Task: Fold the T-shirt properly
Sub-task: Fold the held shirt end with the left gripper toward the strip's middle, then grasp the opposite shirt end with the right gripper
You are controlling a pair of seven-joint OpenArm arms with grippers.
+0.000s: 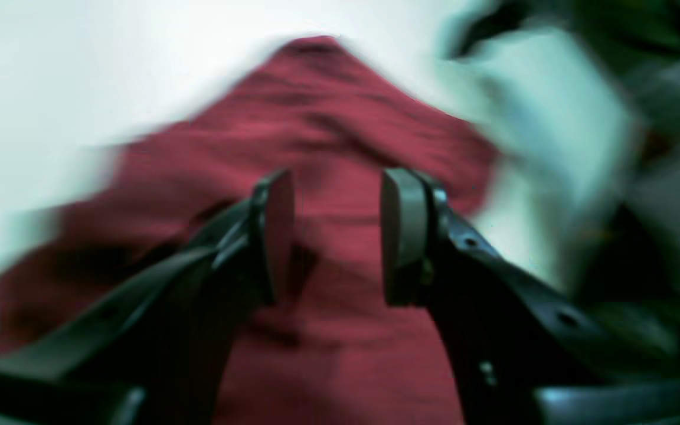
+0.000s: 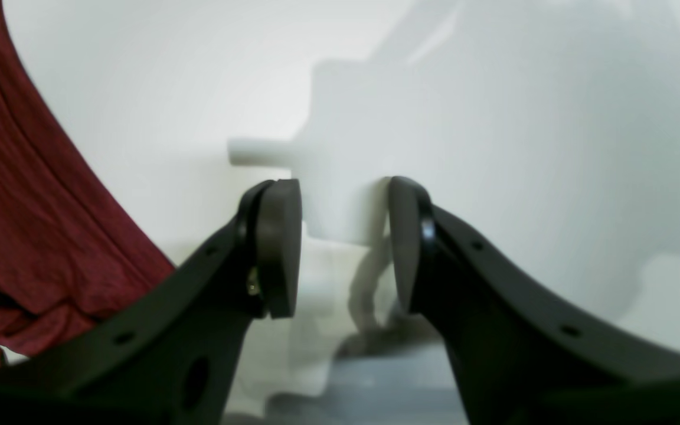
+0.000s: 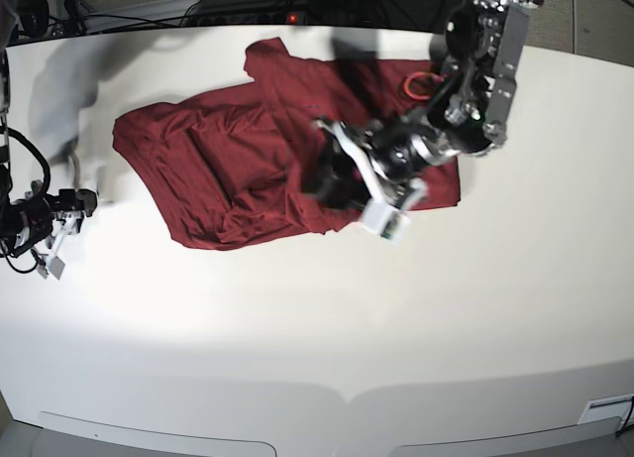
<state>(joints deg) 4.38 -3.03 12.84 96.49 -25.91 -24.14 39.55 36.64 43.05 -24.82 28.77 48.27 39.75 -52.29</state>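
White table (image 3: 297, 318) | maroon T-shirt (image 3: 228, 160) spread on it | left tool (image 1: 337, 236) spread | right tool (image 2: 345, 248) spread

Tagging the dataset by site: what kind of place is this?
Most likely a robotics lab bench rather than a home: a bare white table holding only a maroon T-shirt, two robot arms working over it, and a cluster of cables and electronics along the far edge.
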